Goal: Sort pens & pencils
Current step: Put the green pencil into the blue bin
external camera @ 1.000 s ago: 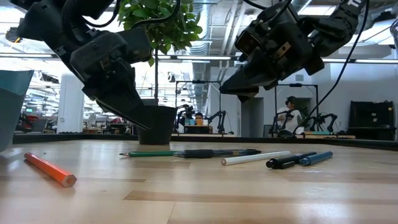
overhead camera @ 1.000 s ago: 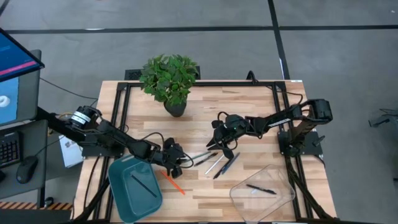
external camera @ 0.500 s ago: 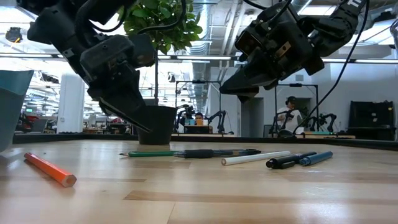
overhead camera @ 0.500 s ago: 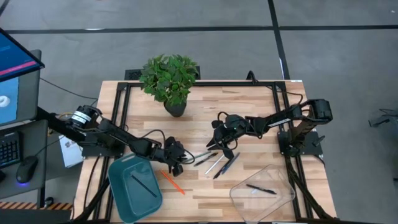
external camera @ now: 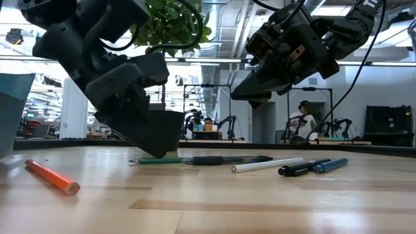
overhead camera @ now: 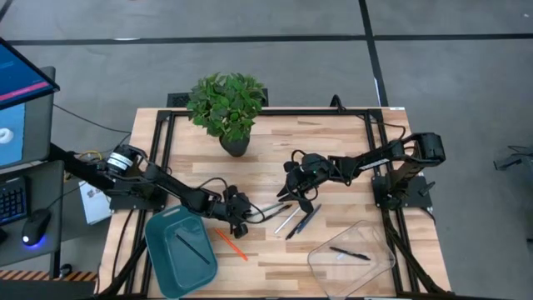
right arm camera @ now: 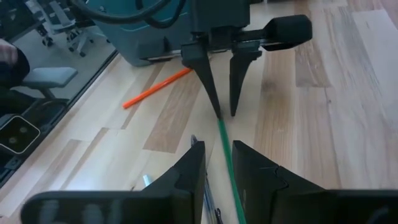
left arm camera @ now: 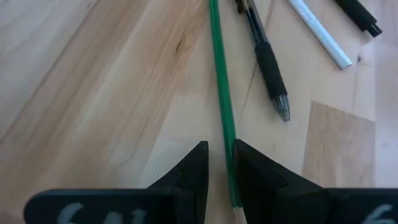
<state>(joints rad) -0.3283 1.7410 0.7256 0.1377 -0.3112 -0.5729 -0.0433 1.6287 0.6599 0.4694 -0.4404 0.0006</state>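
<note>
Hidden, cropped or unreadable parts across the views

In the left wrist view the green pencil (left arm camera: 222, 106) ran off the frame's edge at its far end, as did the black pen (left arm camera: 264, 59), white pen (left arm camera: 320, 34) and a dark pen (left arm camera: 357, 14); white marks on the left gripper (left arm camera: 219, 163) body were cropped and unreadable. In the right wrist view the pencil's end was hidden between the left gripper fingers. From above, the pen in the clear bin (overhead camera: 379, 242) and the stick in the teal tray (overhead camera: 162, 250) were too small to identify. Low view cropped both arms at the top.
</note>
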